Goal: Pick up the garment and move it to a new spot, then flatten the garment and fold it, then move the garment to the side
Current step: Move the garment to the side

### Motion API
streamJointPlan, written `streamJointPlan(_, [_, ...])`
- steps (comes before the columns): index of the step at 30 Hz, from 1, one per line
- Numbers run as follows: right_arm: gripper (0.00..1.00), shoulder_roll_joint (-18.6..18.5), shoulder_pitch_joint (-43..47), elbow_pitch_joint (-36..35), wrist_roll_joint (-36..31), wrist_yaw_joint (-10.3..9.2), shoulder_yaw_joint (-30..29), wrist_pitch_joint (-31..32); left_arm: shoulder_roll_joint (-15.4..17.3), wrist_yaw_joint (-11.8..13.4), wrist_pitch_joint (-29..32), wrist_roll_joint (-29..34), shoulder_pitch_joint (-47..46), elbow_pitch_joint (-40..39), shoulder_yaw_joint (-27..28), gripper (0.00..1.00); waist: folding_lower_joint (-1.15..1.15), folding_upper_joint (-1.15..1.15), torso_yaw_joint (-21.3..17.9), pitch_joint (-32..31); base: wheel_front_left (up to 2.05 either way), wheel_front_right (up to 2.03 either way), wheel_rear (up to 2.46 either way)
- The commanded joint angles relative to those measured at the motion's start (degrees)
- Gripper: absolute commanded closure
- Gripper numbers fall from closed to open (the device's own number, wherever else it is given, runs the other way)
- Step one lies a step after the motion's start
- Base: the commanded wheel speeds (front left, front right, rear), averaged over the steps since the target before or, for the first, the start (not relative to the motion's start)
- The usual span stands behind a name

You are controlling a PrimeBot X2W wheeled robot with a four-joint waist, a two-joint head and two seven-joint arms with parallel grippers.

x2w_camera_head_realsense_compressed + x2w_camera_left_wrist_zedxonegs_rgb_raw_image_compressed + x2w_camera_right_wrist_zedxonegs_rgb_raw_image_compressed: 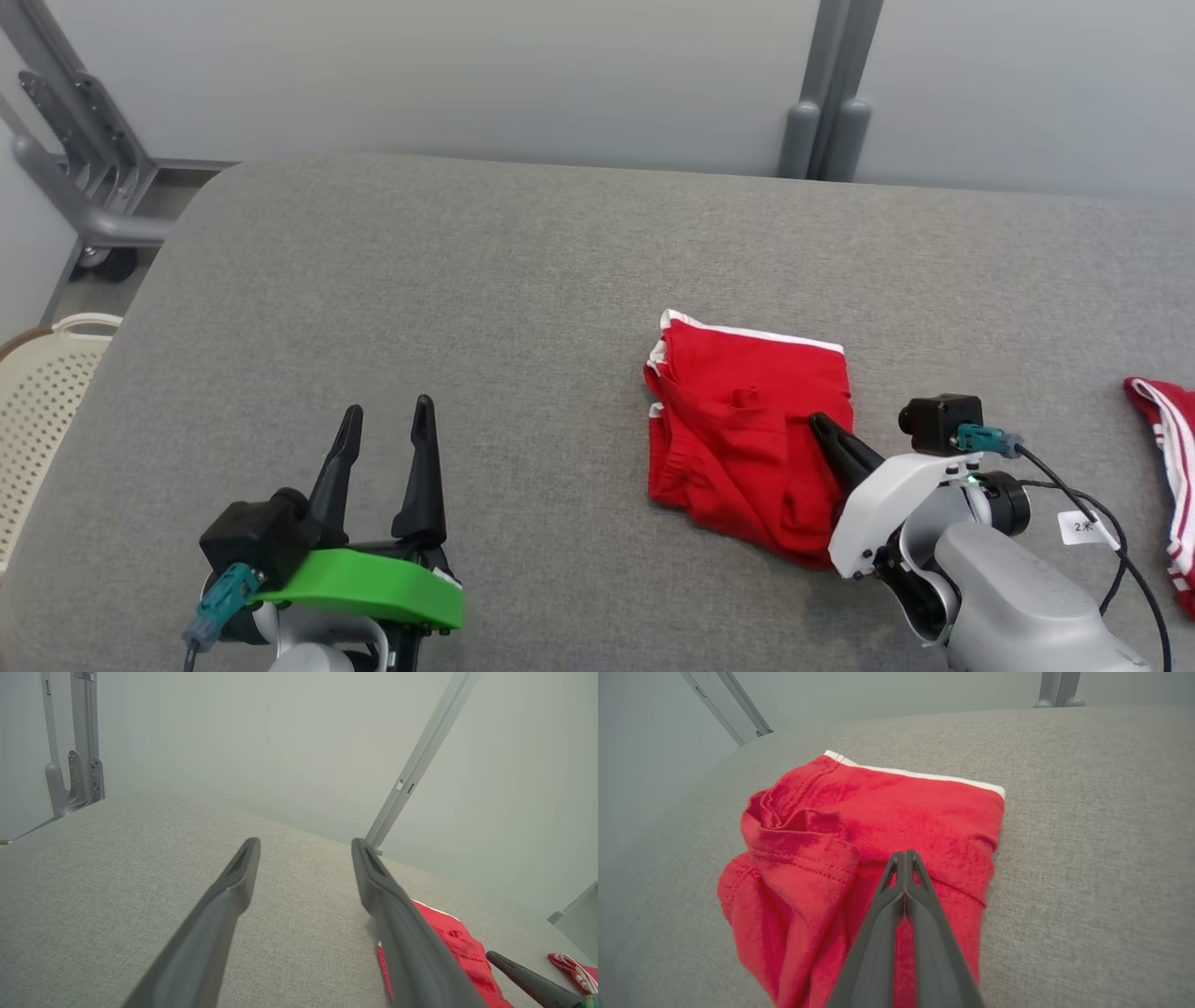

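The garment (747, 439) is red with white trim and lies folded and somewhat rumpled on the grey table (467, 280), right of centre. My right gripper (822, 425) is shut, its fingers pressed together with the tips over the garment's near right part. In the right wrist view the closed tips (904, 854) rest above the red cloth (901, 807), and I see no fabric pinched between them. Down at the lower left, well away from the garment, my left gripper (387, 406) stands open and empty. Its spread fingers (306, 844) frame bare table, with the garment (448, 933) to their right.
Another red and white piece of clothing (1167, 439) lies at the table's right edge. A cream perforated basket (37, 392) stands off the table's left side. A grey metal frame (75, 159) is at the far left, and wall panels run behind the table.
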Motion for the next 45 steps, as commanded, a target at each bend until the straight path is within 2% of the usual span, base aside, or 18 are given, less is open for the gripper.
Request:
streamJointPlan(1, [1.00,0.1,-0.6,1.4,-0.4,0.00,0.5,0.3,0.4,0.2,-0.1,0.3,-1.0,-0.1,0.2,0.00,0.00,0.00,2.8,2.0,0.00,0.00,0.00])
streamJointPlan(7, [1.00,1.1,-1.6,4.4,0.4,0.00,2.7,0.3,0.3,-0.1,-0.3,0.3,-1.9,0.2,0.2,0.00,0.00,0.00,5.9,3.1,0.00,0.00,0.00])
streamJointPlan(14, [1.00,1.9,-1.2,-0.7,2.1,0.00,9.4,-0.7,0.4,0.0,-0.5,0.2,-2.2,0.1,0.4,0.00,0.00,0.00,7.6,3.2,0.00,0.00,0.00])
streamJointPlan(22, [1.00,2.4,-0.8,-3.2,2.1,0.00,15.1,-1.1,0.5,0.4,-0.7,0.2,-2.3,-0.3,0.5,0.00,0.00,0.00,7.7,3.6,0.00,0.00,0.00])
streamJointPlan(32, [1.00,3.5,-1.9,1.4,5.4,-0.01,20.3,-0.7,0.6,0.6,-0.8,0.0,-2.7,-0.3,0.6,0.00,0.00,0.00,7.4,4.4,0.00,0.00,0.00])
streamJointPlan(36, [1.00,3.1,-3.4,0.3,4.6,0.00,22.1,-1.1,0.8,0.7,-0.9,-0.2,-2.4,-0.2,0.8,0.00,0.00,0.00,6.7,4.1,0.00,0.00,0.00])
streamJointPlan(41, [1.00,1.5,-4.8,-5.7,1.9,0.00,21.4,-1.4,1.0,1.1,-1.1,-0.4,-1.3,-0.2,1.3,0.00,0.00,0.00,4.8,2.8,0.00,0.00,0.00])
streamJointPlan(45, [1.00,-1.1,-2.1,-15.6,-2.8,0.00,14.1,-1.4,1.2,1.3,-1.2,-0.7,-0.3,-0.5,1.7,0.00,0.00,0.00,2.2,1.1,0.00,0.00,0.00])
